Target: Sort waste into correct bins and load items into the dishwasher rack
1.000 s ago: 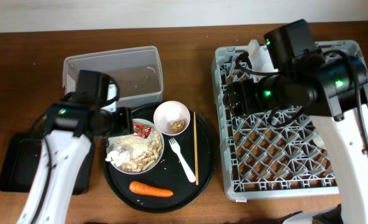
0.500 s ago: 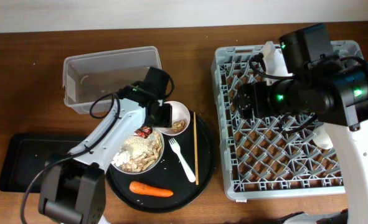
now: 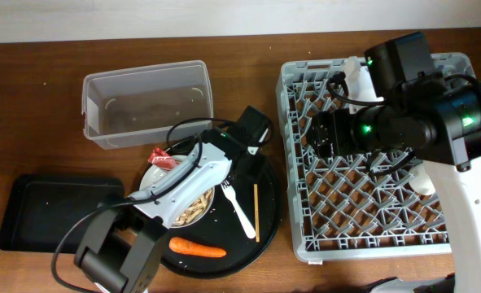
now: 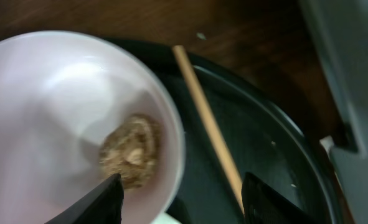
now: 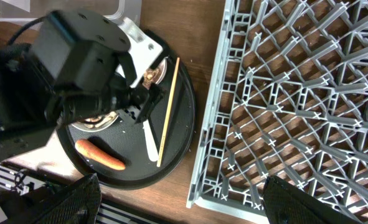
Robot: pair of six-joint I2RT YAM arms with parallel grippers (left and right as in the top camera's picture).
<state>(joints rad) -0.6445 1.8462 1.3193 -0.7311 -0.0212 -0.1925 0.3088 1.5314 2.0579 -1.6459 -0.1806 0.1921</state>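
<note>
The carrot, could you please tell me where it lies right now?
Overhead, the carrot lies at the round tray's near edge, left of the fork.

You see a dark wooden table [image 3: 28,89], smooth with a faint sheen. The rack [image 3: 362,203] is matt grey plastic, the tub [image 3: 142,76] clear smooth plastic. The white bowl [image 4: 59,99] looks glossy, the chopstick [image 4: 210,124] bare pale wood, the round black tray [image 4: 264,149] slick, the red wrapper [image 3: 162,159] crinkled and shiny.

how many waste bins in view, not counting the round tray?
2: the clear tub at the upper left of the overhead view, and the shallow black tray at the lower left. The arms could hide something small, not a bin.
</note>
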